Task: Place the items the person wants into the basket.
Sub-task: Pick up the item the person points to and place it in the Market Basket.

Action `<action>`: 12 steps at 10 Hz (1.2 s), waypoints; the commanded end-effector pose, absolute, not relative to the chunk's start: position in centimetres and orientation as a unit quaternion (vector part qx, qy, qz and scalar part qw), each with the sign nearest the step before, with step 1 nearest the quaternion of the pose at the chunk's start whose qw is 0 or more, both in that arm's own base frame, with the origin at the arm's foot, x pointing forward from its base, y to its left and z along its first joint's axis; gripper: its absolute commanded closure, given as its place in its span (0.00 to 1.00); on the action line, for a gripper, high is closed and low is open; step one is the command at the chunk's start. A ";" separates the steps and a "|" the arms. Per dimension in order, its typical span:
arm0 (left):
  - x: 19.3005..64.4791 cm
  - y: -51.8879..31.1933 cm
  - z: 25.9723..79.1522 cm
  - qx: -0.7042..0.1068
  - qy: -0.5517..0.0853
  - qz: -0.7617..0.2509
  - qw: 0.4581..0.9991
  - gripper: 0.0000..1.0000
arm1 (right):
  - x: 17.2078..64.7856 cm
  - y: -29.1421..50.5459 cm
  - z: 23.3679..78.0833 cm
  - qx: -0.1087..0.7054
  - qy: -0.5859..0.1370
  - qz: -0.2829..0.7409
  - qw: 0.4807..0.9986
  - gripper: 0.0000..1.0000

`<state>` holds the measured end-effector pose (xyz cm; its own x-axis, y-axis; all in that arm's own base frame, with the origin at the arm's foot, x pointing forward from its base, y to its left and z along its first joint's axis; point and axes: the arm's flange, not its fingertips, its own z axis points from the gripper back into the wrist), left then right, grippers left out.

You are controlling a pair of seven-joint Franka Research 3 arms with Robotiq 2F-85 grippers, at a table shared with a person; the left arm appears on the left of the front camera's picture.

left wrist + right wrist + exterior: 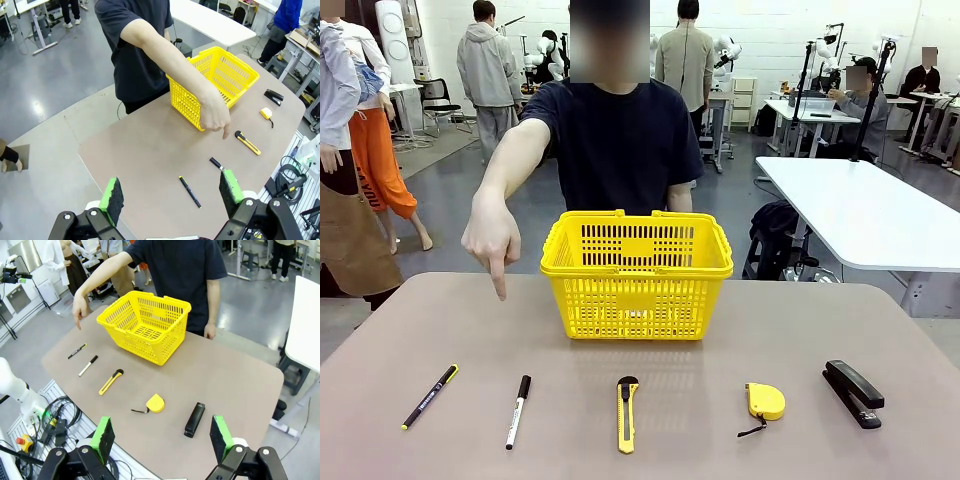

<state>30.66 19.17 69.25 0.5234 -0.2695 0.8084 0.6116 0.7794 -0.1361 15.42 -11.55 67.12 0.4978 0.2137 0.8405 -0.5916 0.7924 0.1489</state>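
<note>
Looks like the choosing step, with nothing picked up yet. Across the tabletop, seeing the person's hand stretched out, forefinger pointing down over the robot's left end of the row, short of touching anything. Hard to say whether meant for the thin black pen at the far left or the white marker just beside it: aimed roughly between the two in the front view, nearer the pen in the right wrist view. Laid flat in one row near the robot's edge: pen, marker, then the utility knife in the middle, and past it the tape measure and the stapler, each apart from its neighbours. Behind the knife, upright and empty to judge by the right wrist view, the yellow basket, handles folded down. Holding nothing in the left pincer, spread fully wide above the near-left part of the tabletop, over the pen and marker. Same for the right pincer: gaping, empty, hovering high over the stapler side. Next, probably: settle on the wanted tool, bring the left pincer down over its middle, turn the wrist to close across the slim barrel rather than along it, pinch low against the tabletop, then lift and carry over the basket's rim before letting go.
</note>
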 end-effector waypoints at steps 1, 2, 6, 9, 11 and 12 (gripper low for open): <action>30.7 19.2 69.3 -0.208 -0.418 -0.264 0.844 0.00 | 15.2 -11.6 67.0 0.213 -0.436 0.237 0.842 0.00; 30.7 19.2 69.2 -0.207 -0.413 -0.260 0.848 0.00 | 15.2 -11.6 67.0 0.213 -0.436 0.237 0.842 0.00; 32.8 6.3 65.1 -0.066 -0.188 -0.246 0.949 0.00 | 15.2 -11.6 67.0 0.213 -0.436 0.237 0.842 0.00; 30.9 -0.8 59.3 0.003 -0.129 -0.176 0.976 0.00 | 15.2 -11.6 67.0 0.213 -0.436 0.237 0.842 0.00; 31.3 -5.2 55.2 0.015 -0.116 -0.159 0.980 0.00 | 15.2 -11.6 67.0 0.213 -0.436 0.237 0.842 0.00; 31.2 -6.7 53.9 0.006 -0.118 -0.148 0.982 0.00 | 15.2 -11.6 67.0 0.213 -0.436 0.237 0.842 0.00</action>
<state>30.86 -5.61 54.70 0.9266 -0.3189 0.1993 0.3132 0.9478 0.0606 15.39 -11.60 67.12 0.4979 0.2124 0.8408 -0.5905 0.7931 0.1493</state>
